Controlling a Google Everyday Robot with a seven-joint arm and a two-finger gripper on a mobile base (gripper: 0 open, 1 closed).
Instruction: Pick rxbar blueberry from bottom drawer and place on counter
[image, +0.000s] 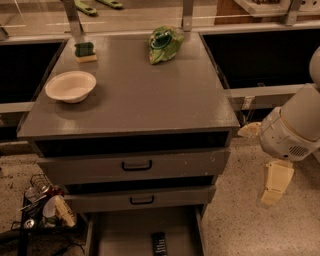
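The bottom drawer (120, 235) is pulled open, and the rxbar blueberry (159, 245) lies flat inside it near the front. On the counter (145, 100) sit a white bowl (71, 86) and a green chip bag (165, 44). The gripper (271, 196) hangs right of the cabinet, well apart from the drawer; it is open and empty.

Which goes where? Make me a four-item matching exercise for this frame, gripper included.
1. rxbar blueberry
2. bowl
3. green chip bag
4. gripper

A. back of the counter, right of middle
B. in the open bottom drawer
C. right of the counter, lower than its top
D. left side of the counter

Pairs: 1-B, 2-D, 3-A, 4-C
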